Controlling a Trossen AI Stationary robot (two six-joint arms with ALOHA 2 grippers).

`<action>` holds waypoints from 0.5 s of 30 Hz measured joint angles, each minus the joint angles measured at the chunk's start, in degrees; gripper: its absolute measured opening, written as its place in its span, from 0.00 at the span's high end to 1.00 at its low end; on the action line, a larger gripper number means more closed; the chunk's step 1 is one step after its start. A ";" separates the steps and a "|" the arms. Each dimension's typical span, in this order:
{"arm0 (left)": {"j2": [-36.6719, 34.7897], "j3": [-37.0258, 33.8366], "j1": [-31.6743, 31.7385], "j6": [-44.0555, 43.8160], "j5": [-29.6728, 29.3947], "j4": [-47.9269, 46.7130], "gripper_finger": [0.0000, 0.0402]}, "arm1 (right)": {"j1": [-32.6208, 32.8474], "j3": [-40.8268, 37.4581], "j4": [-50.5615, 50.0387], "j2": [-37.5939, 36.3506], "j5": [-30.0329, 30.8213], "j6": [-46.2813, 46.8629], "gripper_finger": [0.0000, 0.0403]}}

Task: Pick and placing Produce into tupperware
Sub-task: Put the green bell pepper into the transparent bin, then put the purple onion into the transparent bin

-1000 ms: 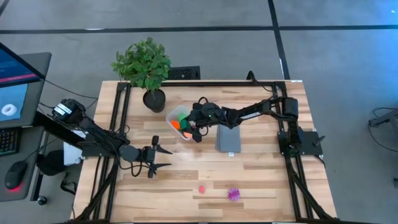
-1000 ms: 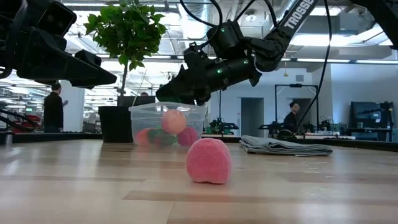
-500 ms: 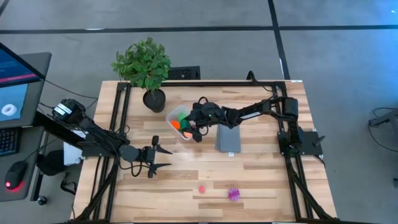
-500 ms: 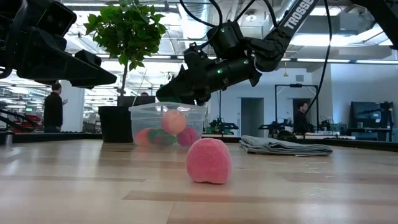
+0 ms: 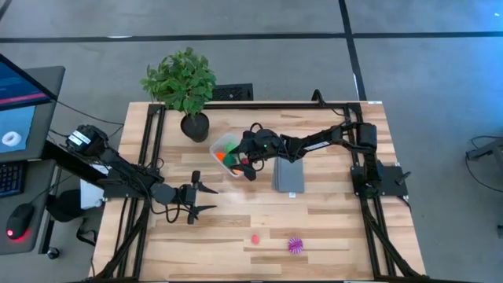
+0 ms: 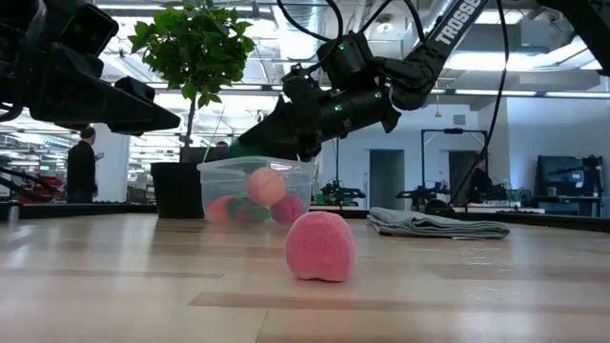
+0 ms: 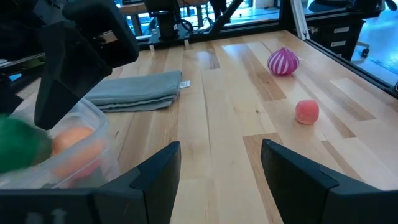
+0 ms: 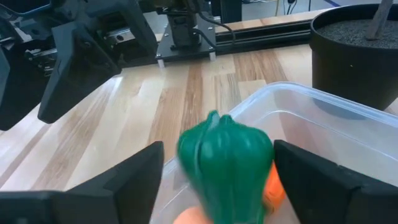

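The tupperware [image 5: 225,155] sits on the table [image 5: 330,220] just in front of the black pot of the potted plant [image 5: 182,82], toward the back and a little left of centre. Orange and green produce already lies inside it; the low view shows round pink and orange pieces and a green one through its clear wall [image 6: 255,186]. A dark green piece [image 8: 225,163] is in the air right above the open container, between the fingers of the right gripper [image 5: 246,159] but touching neither: the jaws stand well apart with a gap on each side of it, so nothing is gripped.

Just to the right of the container lies a folded grey cloth [image 5: 288,176], partly under the right arm. Near the front edge, well apart from the container, rest a pink piece [image 5: 255,238] and a purple-and-white striped onion [image 5: 295,244], the two close to each other. No object lies on the stretch of table from these two to the container.

The right arm reaches in low from the right rear corner, stretched across the cloth, its wrist tipped down over the container's near rim. The left gripper [image 5: 206,198] hangs over the left middle of the table, pointing right, its fingers partly open and empty
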 joint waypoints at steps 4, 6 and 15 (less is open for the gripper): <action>0.00 0.00 0.00 0.00 0.00 0.00 0.47 | 0.00 0.00 0.36 -0.02 0.01 0.00 0.08; -0.02 0.00 0.00 0.00 0.02 0.00 0.47 | 0.00 0.00 0.39 -0.04 0.01 -0.03 0.06; -0.01 -0.01 0.00 -0.60 0.02 -0.02 0.47 | 0.90 0.00 -7.20 -6.26 0.04 -4.05 0.07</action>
